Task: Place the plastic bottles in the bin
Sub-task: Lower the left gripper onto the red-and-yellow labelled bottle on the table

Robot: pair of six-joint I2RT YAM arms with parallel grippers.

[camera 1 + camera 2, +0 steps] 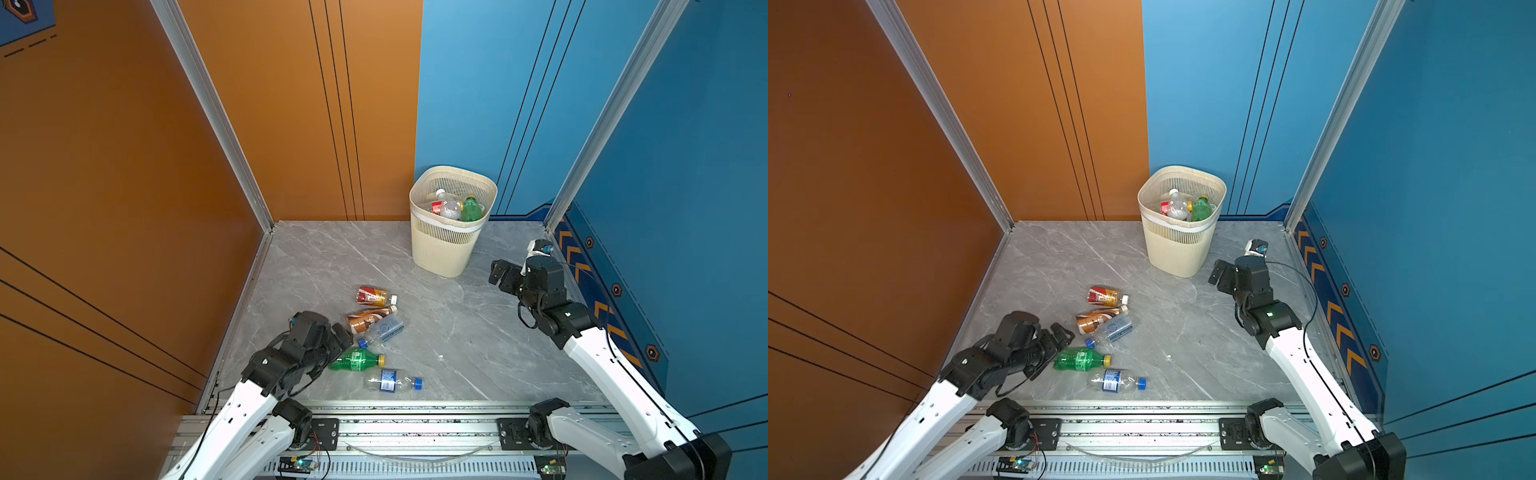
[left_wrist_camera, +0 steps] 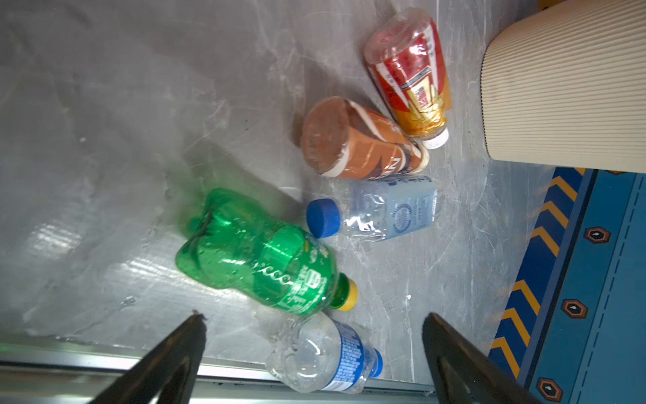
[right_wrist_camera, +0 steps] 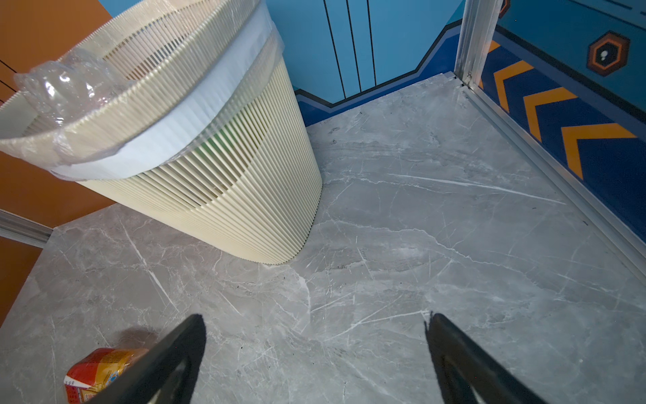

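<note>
Grey table (image 1: 478,345) open right of bottles (image 1: 384,328), bin (image 1: 444,249) near back edge

We see bright, even light from above, soft shadows beside the green bottle (image 2: 258,255), white glare on the near marble floor (image 2: 140,276), our wrist views slightly soft.

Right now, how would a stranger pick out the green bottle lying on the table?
Find the tall cream bin at the back of the grey marble table; five loose bottles lie in front of it. The green bottle lies second from the front edge, near the left arm's open fingers. Unlike its clear, brown and red-labelled neighbours, it is green with a yellow cap.
</note>
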